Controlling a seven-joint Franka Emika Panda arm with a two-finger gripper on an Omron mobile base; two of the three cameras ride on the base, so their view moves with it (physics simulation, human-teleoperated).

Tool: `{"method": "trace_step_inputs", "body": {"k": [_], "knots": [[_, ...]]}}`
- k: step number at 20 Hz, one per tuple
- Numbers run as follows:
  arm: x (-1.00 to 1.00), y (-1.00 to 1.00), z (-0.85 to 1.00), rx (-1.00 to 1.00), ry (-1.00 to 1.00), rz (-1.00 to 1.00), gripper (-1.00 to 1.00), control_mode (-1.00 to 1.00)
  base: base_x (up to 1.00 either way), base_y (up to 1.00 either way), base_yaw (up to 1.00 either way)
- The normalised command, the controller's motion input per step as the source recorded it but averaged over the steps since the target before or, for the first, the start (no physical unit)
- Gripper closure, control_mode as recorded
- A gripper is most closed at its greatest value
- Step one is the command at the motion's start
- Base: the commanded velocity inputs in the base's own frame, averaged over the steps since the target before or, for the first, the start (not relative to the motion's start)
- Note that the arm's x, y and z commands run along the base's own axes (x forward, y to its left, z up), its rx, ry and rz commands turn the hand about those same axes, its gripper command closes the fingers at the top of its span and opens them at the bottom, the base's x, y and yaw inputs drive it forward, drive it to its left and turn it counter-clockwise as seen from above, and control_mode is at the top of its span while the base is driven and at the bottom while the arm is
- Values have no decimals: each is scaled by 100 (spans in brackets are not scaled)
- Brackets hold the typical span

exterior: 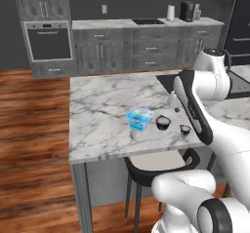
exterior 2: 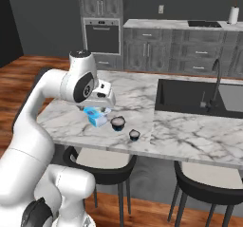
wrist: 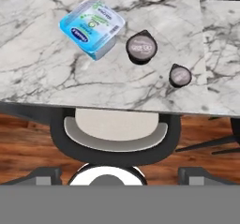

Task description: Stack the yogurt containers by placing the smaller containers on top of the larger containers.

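The light-blue squarish tub (exterior: 140, 117) (exterior 2: 96, 116) (wrist: 93, 27) sits on the marble island near its front edge. To its right stands the wider dark round cup (exterior: 163, 123) (exterior 2: 117, 122) (wrist: 141, 47), close to the tub without touching it. Further right and nearer the edge is the tinier dark cup (exterior: 185, 129) (exterior 2: 135, 135) (wrist: 180, 75). All three stand apart, each on the counter. My gripper (exterior 2: 105, 108) (wrist: 120, 175) hangs high up on the near side of the tub, looking down. It is open, with its tips wide apart and nothing between them.
The island's front edge (wrist: 108, 103) runs just below the cups, with a black stool (exterior: 161, 164) (exterior 2: 102, 162) (wrist: 115, 134) under it. A black sink with a faucet (exterior 2: 190, 95) lies to the right, and a second stool (exterior 2: 209, 183) stands beneath it.
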Motion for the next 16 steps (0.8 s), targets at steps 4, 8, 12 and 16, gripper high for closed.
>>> {"method": "trace_step_inputs", "body": {"k": [4,8,12,16], "knots": [[-2,-41,-19,0,0,0,-100,-100,0,0,0],[0,-21,-15,0,0,0,-100,-100,0,0,0],[0,-10,-6,0,0,7,-100,-100,0,0,0],[0,-13,-1,5,0,13,-100,-100,0,0,0]]}}
